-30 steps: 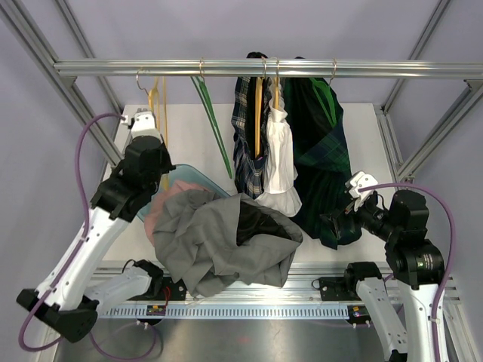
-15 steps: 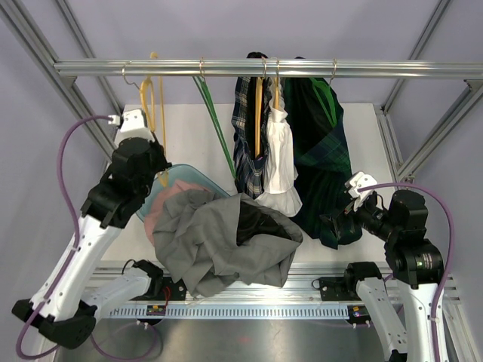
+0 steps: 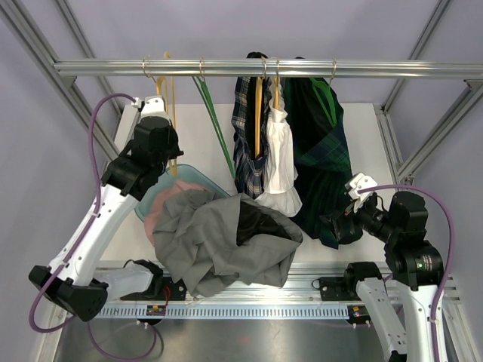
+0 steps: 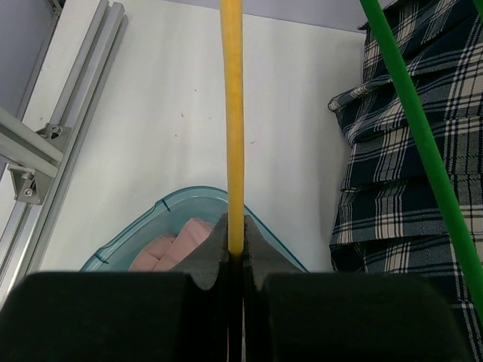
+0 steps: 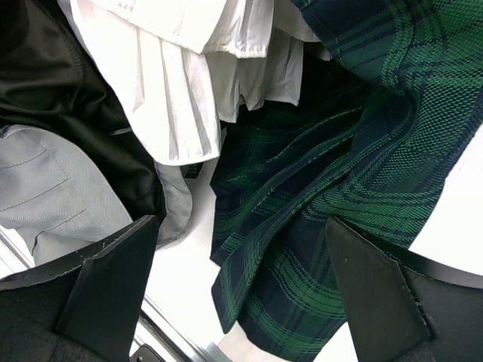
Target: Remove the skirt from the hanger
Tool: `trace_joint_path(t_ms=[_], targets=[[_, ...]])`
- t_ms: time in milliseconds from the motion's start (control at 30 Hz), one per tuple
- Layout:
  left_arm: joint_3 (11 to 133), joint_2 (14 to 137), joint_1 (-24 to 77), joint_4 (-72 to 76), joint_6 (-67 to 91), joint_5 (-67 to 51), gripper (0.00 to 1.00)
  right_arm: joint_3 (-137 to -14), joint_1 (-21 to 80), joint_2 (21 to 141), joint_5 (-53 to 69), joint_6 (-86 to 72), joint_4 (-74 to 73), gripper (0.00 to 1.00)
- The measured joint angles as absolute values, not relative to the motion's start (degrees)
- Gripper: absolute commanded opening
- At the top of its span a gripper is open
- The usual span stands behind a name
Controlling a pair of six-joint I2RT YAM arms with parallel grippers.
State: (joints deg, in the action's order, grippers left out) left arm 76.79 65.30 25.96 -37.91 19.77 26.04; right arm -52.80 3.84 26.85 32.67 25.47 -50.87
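My left gripper [image 3: 169,167] is shut on the lower end of a bare yellow hanger [image 3: 169,105], whose hook is up at the rail [image 3: 377,69]. In the left wrist view the hanger [image 4: 233,113] runs straight up from my closed pads [image 4: 217,240]. A grey skirt [image 3: 215,241] lies crumpled over the teal bin [image 3: 183,173]. My right gripper [image 3: 337,226] is open and empty beside the hem of a hanging green plaid skirt [image 3: 326,151]; that hem [image 5: 332,204] lies between its fingers [image 5: 98,286].
A navy plaid skirt [image 3: 245,143], a white skirt [image 3: 281,170] and a bare green hanger [image 3: 211,121] also hang on the rail. Pink cloth [image 4: 175,243] lies in the bin. Frame posts stand at both sides.
My left arm has swung the yellow hanger left, then right and up, so its hook is now at the rail. The right arm has not moved.
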Motion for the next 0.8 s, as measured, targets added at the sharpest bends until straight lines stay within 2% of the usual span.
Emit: trace_joint_path(t_ms=[133, 333, 367, 433, 467, 600, 800], targets=[[77.2, 67.6, 25.1, -37.6, 19.5, 24.7, 0.19, -52.6, 3.8, 26.7, 32.7, 25.5, -50.9, 1.00], [77.0, 67.0, 24.9, -36.1, 19.4, 21.7, 0.42, -52.4, 3.8, 26.5, 32.7, 25.5, -50.9, 0.99], [76.7, 66.0, 24.9, -35.8, 19.5, 21.0, 0.56, -52.4, 3.8, 26.5, 32.7, 25.6, -50.9, 1.00], [76.4, 64.8, 24.9, -35.8, 19.4, 20.1, 0.70, -52.4, 3.8, 26.5, 32.7, 25.7, -50.9, 0.99], [76.3, 63.9, 24.9, -36.0, 19.4, 19.6, 0.80, -52.4, 3.8, 26.5, 32.7, 25.7, -50.9, 1.00], [76.1, 59.3, 24.9, -36.3, 19.3, 17.3, 0.96, -52.4, 3.8, 26.5, 33.2, 26.6, -51.4, 1.00], [73.1, 48.3, 24.9, -38.2, 18.5, 15.4, 0.99, -52.5, 3.8, 26.5, 35.5, 29.4, -54.0, 0.99]])
